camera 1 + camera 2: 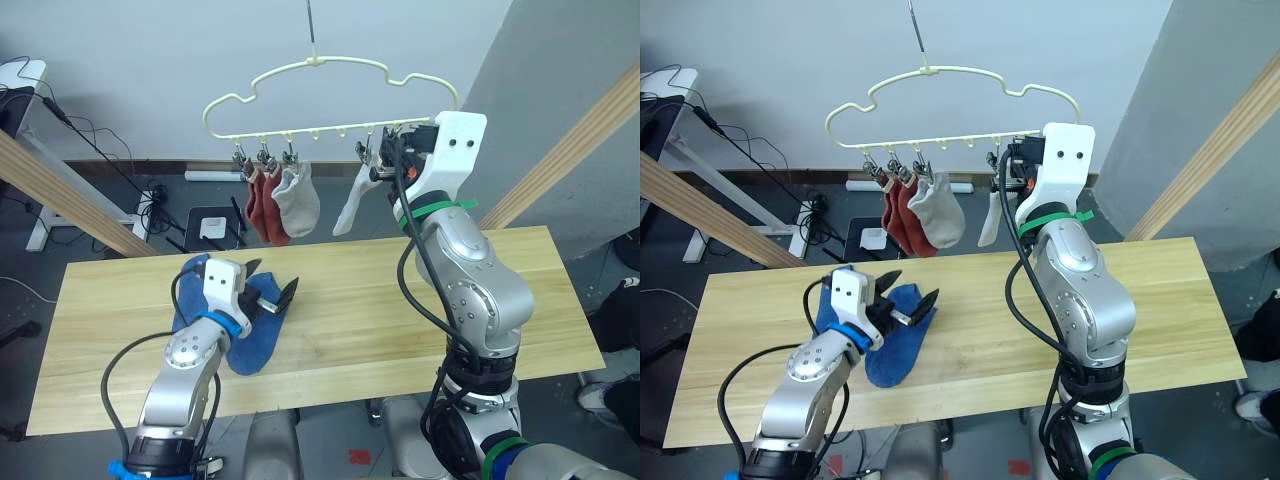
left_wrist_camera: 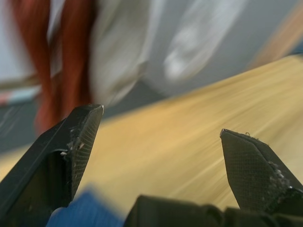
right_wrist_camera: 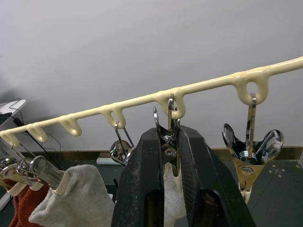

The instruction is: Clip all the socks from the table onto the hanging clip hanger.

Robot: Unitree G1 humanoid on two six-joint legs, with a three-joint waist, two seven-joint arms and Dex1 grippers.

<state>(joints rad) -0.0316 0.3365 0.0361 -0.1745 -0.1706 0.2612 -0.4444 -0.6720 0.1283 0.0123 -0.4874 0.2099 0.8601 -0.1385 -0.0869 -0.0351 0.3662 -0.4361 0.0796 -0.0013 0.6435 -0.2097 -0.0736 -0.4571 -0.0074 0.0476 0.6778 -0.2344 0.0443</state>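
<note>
- The hanger (image 1: 318, 98) is being seen hanging by its hook above the far edge of the table (image 1: 400, 310).
- Two red socks (image 1: 262, 205) are being held side by side by the leftmost clips, and a grey sock (image 1: 297, 200) is being held by the next clip, touching them.
- A second grey sock (image 1: 352, 203) is being seen hanging further right along the row, just beside the right gripper (image 1: 385, 155).
- The right gripper is being held up at the clip row; in the right wrist view its fingers (image 3: 142, 179) are being pressed onto the handles of a clip (image 3: 168, 137) from both sides, with only that clip between them, and pale sock fabric is being seen below it.
- One more clip (image 3: 251, 151) is being seen hanging empty beside the pinched one, nearer the hanger's right end.
- Blue socks (image 1: 245, 335) are being seen lying flat on the left part of the table; how many cannot be told.
- The left gripper (image 1: 272, 292) is being held just over those blue socks, its jaws being spread wide with nothing between them; its fingers (image 2: 71, 151) are being seen apart in the left wrist view.
</note>
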